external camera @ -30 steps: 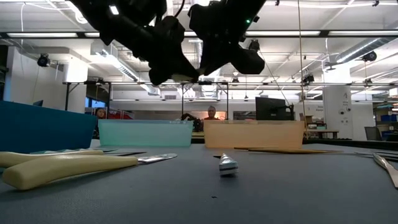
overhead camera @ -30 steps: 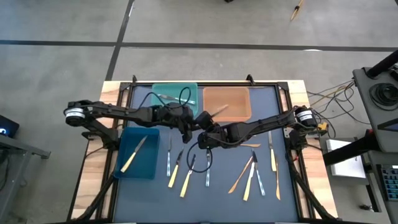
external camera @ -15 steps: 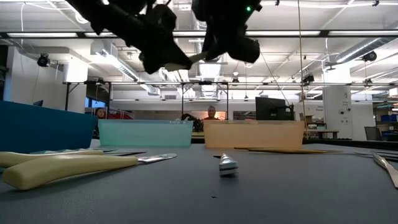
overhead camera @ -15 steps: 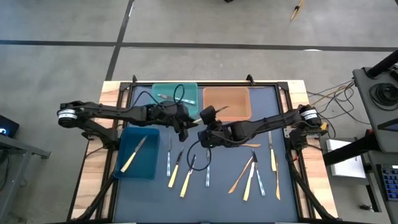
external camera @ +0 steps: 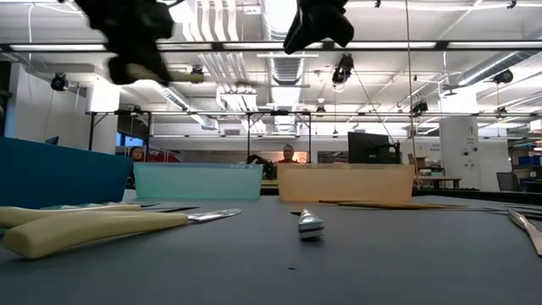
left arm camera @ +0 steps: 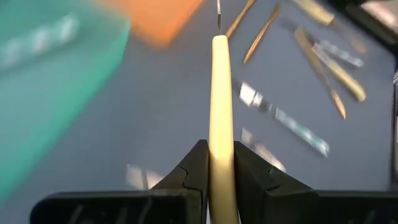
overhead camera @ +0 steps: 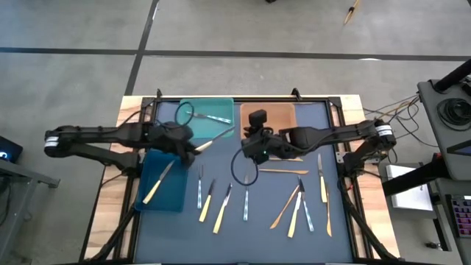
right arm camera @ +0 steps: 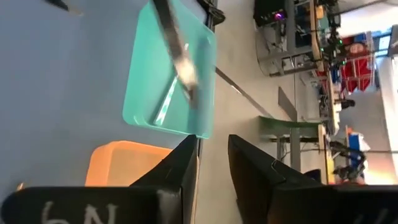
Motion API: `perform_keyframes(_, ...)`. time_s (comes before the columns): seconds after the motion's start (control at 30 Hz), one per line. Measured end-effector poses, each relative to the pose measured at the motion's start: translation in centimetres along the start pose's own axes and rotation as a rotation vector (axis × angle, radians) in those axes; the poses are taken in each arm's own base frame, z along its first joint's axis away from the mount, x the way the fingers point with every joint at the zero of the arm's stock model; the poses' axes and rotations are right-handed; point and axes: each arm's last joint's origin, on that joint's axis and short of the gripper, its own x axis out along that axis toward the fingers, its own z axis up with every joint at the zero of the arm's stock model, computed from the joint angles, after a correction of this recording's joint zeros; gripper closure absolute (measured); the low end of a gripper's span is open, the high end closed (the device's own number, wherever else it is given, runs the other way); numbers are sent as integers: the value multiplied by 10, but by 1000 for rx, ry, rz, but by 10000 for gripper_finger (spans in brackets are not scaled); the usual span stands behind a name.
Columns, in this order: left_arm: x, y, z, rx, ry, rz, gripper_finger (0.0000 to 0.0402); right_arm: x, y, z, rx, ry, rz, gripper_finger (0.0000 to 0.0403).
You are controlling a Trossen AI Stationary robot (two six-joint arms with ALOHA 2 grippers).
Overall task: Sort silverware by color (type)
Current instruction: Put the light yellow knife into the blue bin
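From above, the left gripper [overhead camera: 193,146] hangs over the worktop [overhead camera: 257,213] at the inner top corner of the blue bin [overhead camera: 163,193], its jaws closed on a pale yellow utensil [overhead camera: 210,140] that sticks out toward the teal bin [overhead camera: 207,112]. The right gripper [overhead camera: 257,120] hovers at the left edge of the orange bin [overhead camera: 268,120]; from here I cannot tell how its jaws stand. One pale yellow piece [overhead camera: 157,182] lies in the blue bin, one silvery piece lies in the teal bin, and the rest of the silverware [overhead camera: 298,204] is spread across the dark mat's near half.

At table height, both arms hang high above the mat; a pale yellow handle [external camera: 76,229] lies at the near left and a silvery piece [external camera: 310,224] near the middle, with the teal and orange bins side by side behind.

The left wrist view shows the jaws clamped on the pale yellow handle, which runs straight out ahead.

The right wrist view shows its fingers [right arm camera: 180,168] slightly parted with nothing between them, above the teal bin and the orange bin's corner.
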Motion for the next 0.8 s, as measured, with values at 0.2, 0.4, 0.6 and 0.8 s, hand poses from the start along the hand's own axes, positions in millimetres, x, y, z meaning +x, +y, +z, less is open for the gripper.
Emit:
perform_keyframes(0.2,-24,3,-34,-204,218,48,372,8,-8,-5,16,6,-4,319)
perform_keyframes(0.4,-42,-17,-37,-222,273,-34,372,18,-14,-12,38,-9,47,315)
perform_keyframes(0.6,-79,-24,-41,-263,495,156,372,24,-16,-17,64,1,61,320)
perform_keyframes(0.8,-92,-31,-48,-310,637,259,372,27,-9,-21,53,20,75,326)
